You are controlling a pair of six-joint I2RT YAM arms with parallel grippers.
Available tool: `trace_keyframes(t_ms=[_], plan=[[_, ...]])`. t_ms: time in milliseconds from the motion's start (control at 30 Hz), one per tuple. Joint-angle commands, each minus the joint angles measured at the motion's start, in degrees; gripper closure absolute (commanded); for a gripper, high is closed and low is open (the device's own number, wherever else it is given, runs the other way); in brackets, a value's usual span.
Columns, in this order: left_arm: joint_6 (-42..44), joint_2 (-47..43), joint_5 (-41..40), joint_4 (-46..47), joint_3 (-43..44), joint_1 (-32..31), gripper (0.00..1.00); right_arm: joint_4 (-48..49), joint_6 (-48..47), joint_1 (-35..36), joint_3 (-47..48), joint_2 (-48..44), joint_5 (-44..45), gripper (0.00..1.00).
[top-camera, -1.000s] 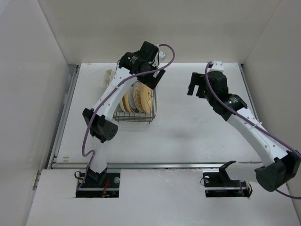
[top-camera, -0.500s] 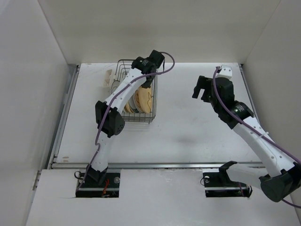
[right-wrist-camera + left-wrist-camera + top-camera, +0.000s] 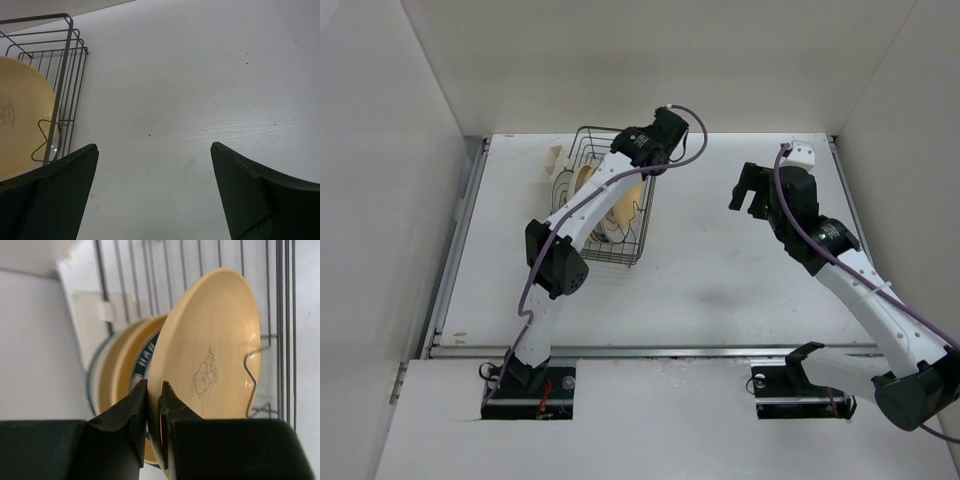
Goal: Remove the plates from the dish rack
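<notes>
The left gripper (image 3: 153,387) is closed almost all the way. Its two black fingers (image 3: 125,415) pinch the near rim of a tan-yellow plate (image 3: 210,340) that stands on edge, with only the rim's thickness between them. The plate has a small bear drawing on its face, and its right side meets a bent wire tine (image 3: 248,371). Packed close behind it stand the other plates (image 3: 117,375): a sliver of one with a dark blue-green pattern, then more tan ones, though I cannot tell how many. All of them sit inside the dish rack (image 3: 610,250), whose thin dark wires rise behind them.

From above, the rack sits on the far left part of the white table (image 3: 720,280), and the left arm reaches over it from the near edge. The right gripper (image 3: 152,147) hovers well apart to the right above bare table. Its jaws are spread wide, holding and touching nothing. The rack's corner and the yellow plate's edge show at the left of its view.
</notes>
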Motion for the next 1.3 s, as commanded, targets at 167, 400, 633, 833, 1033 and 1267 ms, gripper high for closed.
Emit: trace_keyframes(t_ms=[167, 400, 633, 833, 1033, 1267], plan=[[17.91, -8.79, -27.77, 25.11, 0.96, -3.82, 1.00, 3.12, 0.64, -0.24, 1.68, -0.71, -6.17, 0.00], [3.73, -13.79, -11.76, 14.62, 6.50, -2.60, 1.00, 6.63, 3.71, -1.47, 1.06, 0.43, -15.22, 0.00], [-5.38, -20.04, 47.69, 2.54, -0.25, 6.20, 1.00, 17.88, 6.79, -7.71, -6.32, 0.95, -34.11, 0.00], [-4.23, -19.43, 62.84, 1.48, -5.62, 7.70, 1.00, 24.54, 8.63, -9.38, -9.74, 5.44, -44.55, 0.00], [-3.70, -16.97, 62.84, 0.87, -6.15, 7.70, 1.00, 33.00, 10.65, -9.38, -12.30, 7.81, -53.81, 0.09], [-3.18, -16.97, 54.08, 0.87, -6.15, 7.70, 1.00, 26.88, 10.40, -9.38, -12.30, 6.16, -44.62, 0.13]])
